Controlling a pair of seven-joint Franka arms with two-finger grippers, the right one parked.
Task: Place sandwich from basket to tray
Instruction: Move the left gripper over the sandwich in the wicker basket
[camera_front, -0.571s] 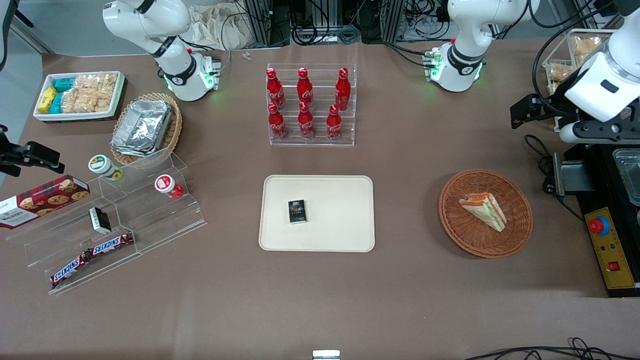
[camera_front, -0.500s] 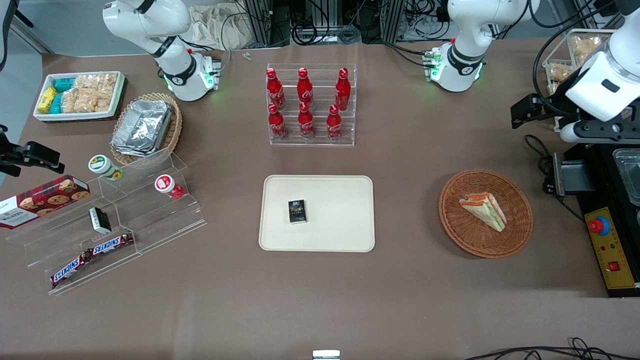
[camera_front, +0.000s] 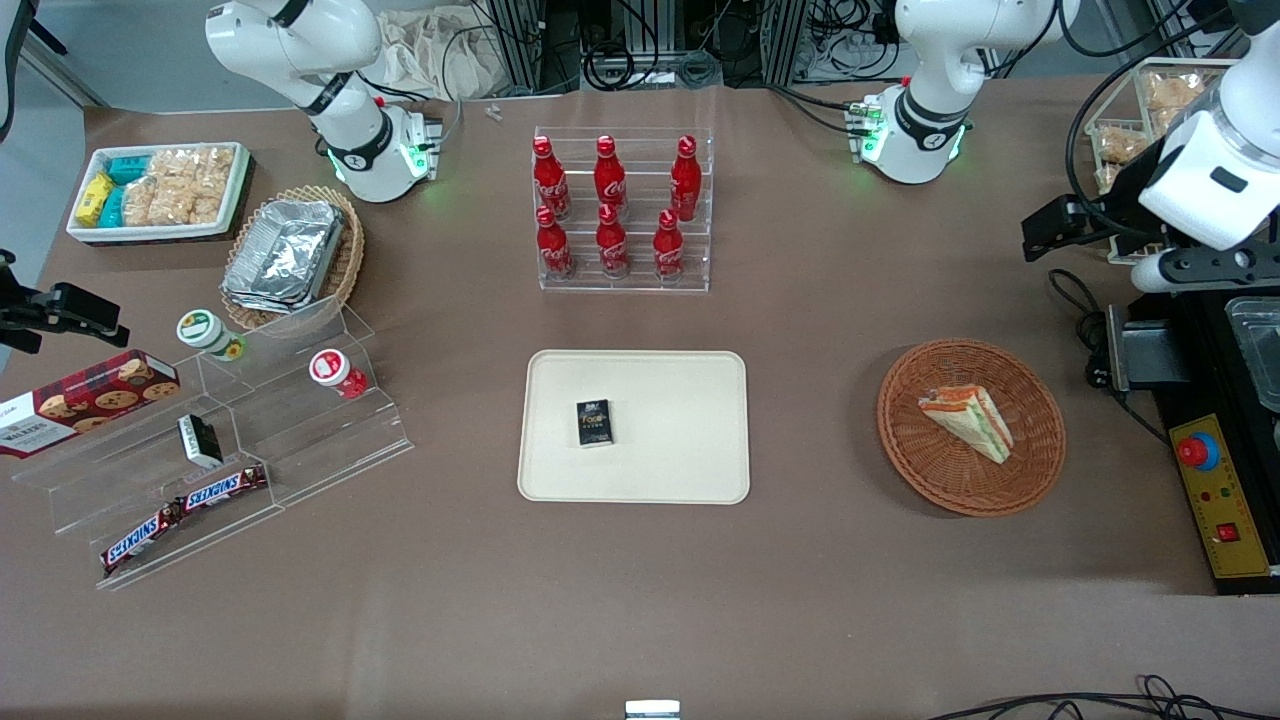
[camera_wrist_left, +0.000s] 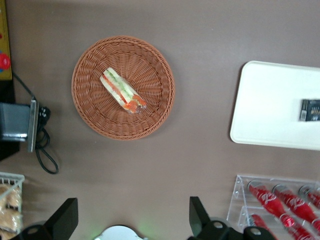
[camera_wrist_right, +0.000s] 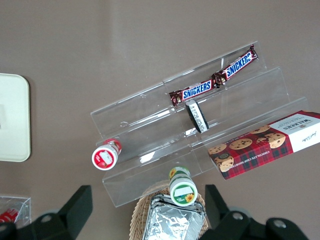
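One sandwich (camera_wrist_left: 123, 90) in basket (camera_wrist_left: 90, 115), well apart from open tool (camera_wrist_left: 131, 217)

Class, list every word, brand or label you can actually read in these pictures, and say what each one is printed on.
"SNICKERS": on the two chocolate bars on the clear stand.
"WALKERS": on the red tartan cookie box.
Coca-Cola script: on the red bottles, only partly readable.
Small black box on the tray: print too blurred to read.
Cup lids: too small.
The hand is open, high above the table, bearing no text.
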